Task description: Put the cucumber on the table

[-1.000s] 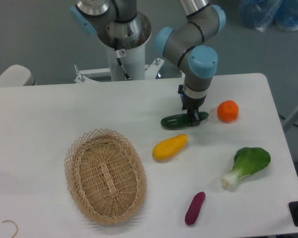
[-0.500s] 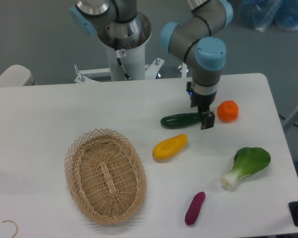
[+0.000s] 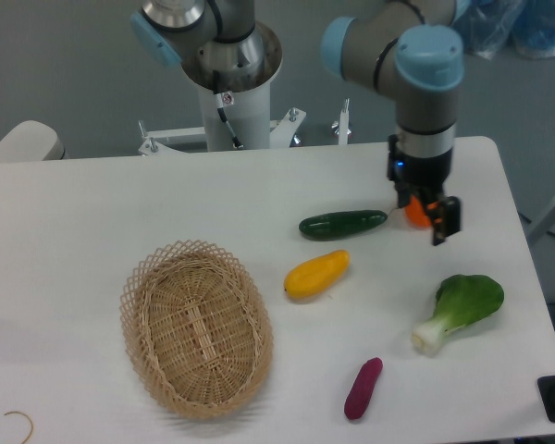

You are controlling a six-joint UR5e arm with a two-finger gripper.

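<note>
End effector hangs at right of centre in the frame, fingers pointing down, directly in front of the orange so that most of the fruit is hidden. One dark finger shows clearly at lower right; the other shows at the orange's left edge. Nothing is held between them. Judged open, though the width of the gap cannot be read.

Cucumber lies flat on the worktop, just above frame centre, apart from the end effector. Long axis runs nearly left to right across the frame, thin stem tip pointing right toward the end effector. The tip stops just short of the orange; a sliver of white shows between.

Key relation: cucumber sits to frame-left of the end effector, its stem end the nearer one. Only one arm present, so no choice of side.

Other items: yellow vegetable just below the cucumber, not touching. Bok choy at lower right, purple eggplant at bottom, wicker basket at lower left, all well apart from the cucumber.

Judgement: the cucumber rests free on the worktop, so the placement looks done. Any retreat should go up or to frame-right, away from the stem tip.
</note>
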